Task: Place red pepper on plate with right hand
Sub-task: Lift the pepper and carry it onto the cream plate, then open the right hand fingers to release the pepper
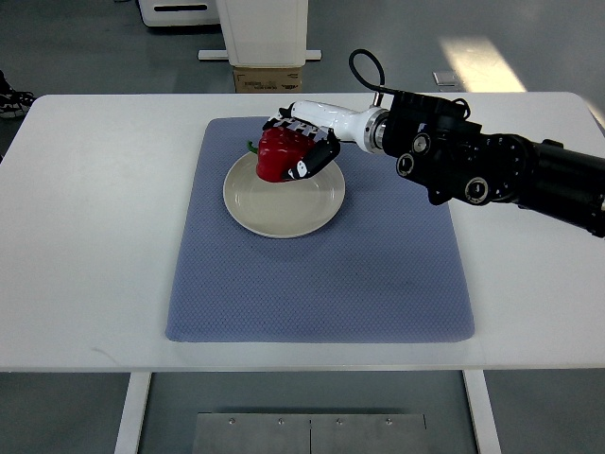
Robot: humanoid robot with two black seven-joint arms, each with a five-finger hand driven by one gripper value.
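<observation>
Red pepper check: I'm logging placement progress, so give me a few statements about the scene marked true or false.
1. The right hand grips the red pepper. True.
2. The pepper is over the far edge of the plate. True.
3. The plate sits on bare table. False: it sits on the blue mat.
4. The left hand holds the plate. False: no left hand shows.
5. The plate holds other food. False: only the pepper is over it.

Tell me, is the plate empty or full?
Empty: the plate shows bare cream surface; the right hand holds the red pepper over its far rim.
</observation>
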